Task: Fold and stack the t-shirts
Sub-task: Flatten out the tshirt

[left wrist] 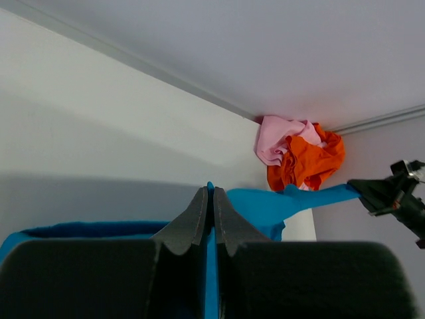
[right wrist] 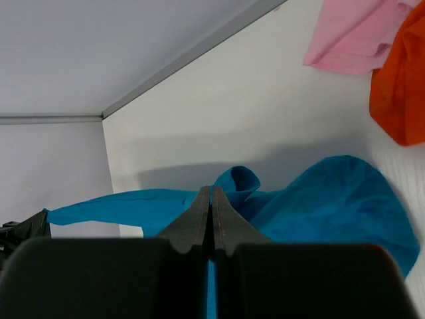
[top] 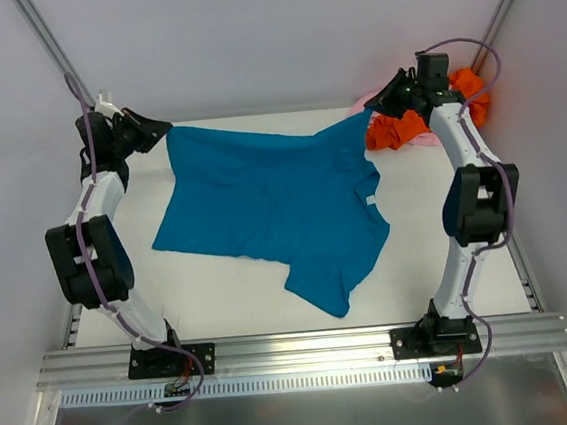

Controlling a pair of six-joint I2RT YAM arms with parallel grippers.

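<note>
Teal shirt [top: 273, 208] stretches between the left gripper [top: 162, 132] and right gripper [top: 371, 110], both pinched tight on its far edge, so they should move evenly together to avoid wrinkles.

Left arm [top: 91, 246], right arm [top: 473, 194]: white tubular links, bulky black joint housings, black base plates [top: 170, 360]. One grey-purple cable [top: 496, 63] looped along each arm. Left gripper [top: 165, 130], right gripper [top: 369, 110]: black bodies. Fingers [left wrist: 196, 222]: dark grey, matte, tapering to wedge tips.
</note>
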